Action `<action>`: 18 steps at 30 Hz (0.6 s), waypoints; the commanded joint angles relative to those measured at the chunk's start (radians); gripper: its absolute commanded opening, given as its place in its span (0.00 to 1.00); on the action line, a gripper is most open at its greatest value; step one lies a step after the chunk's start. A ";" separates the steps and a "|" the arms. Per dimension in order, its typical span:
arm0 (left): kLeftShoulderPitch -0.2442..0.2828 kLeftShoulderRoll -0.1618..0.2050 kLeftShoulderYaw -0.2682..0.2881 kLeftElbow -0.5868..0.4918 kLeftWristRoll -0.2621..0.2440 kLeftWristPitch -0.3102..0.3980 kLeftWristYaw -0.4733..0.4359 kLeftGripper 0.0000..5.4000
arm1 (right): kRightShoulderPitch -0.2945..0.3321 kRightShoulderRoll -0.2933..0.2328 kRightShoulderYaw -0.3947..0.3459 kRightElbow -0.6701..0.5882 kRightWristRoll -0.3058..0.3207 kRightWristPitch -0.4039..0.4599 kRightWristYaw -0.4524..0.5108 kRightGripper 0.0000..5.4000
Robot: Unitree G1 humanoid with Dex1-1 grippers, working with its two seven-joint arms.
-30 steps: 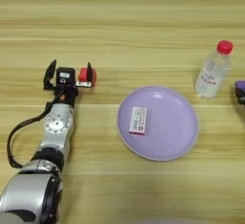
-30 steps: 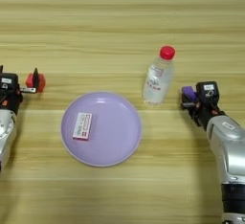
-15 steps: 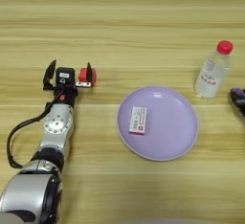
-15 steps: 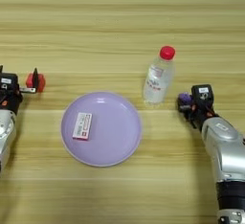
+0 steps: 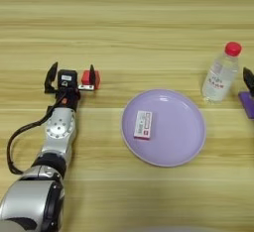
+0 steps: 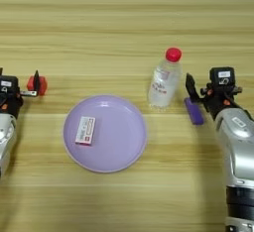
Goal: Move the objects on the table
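The left hand lay on the wooden bench at the left side, its two black fingers spread apart and grasping nothing. The small red cube sat on the bench just outside the right-hand finger, touching or nearly touching it, not between the two fingers. The left arm ran back from there toward the lower left corner, with a black cable looping beside it.

The right hand was raised above the bench at the right side, right of the bottle. Only one of its black fingers showed clearly, standing just above the upper end of the purple block; the hand was spread. The purple block lay flat on the bench, slightly tilted, just left of the right wrist and just right of the bottle's base, not lifted.

The clear plastic bottle with a red cap stood upright between the plate and the right hand, near the plate's upper right rim but apart from it. The lilac plate sat near the middle of the bench. On its left half lay a small white and red card-like packet, flat and nearly upright in orientation.
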 commanded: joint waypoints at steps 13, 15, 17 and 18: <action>-0.004 0.002 -0.005 0.002 0.010 0.006 0.007 1.00 | 0.023 -0.007 0.205 -0.468 -0.146 -0.089 0.029 1.00; -0.004 0.002 -0.005 0.003 0.009 0.006 0.005 1.00 | 0.013 -0.016 0.262 -0.480 -0.182 -0.095 0.050 1.00; -0.004 0.002 -0.005 0.003 0.009 0.006 0.005 1.00 | 0.002 -0.041 0.330 -0.467 -0.255 -0.106 0.072 1.00; -0.004 0.002 -0.005 0.003 0.009 0.007 0.004 1.00 | -0.007 -0.053 0.365 -0.443 -0.295 -0.098 0.083 1.00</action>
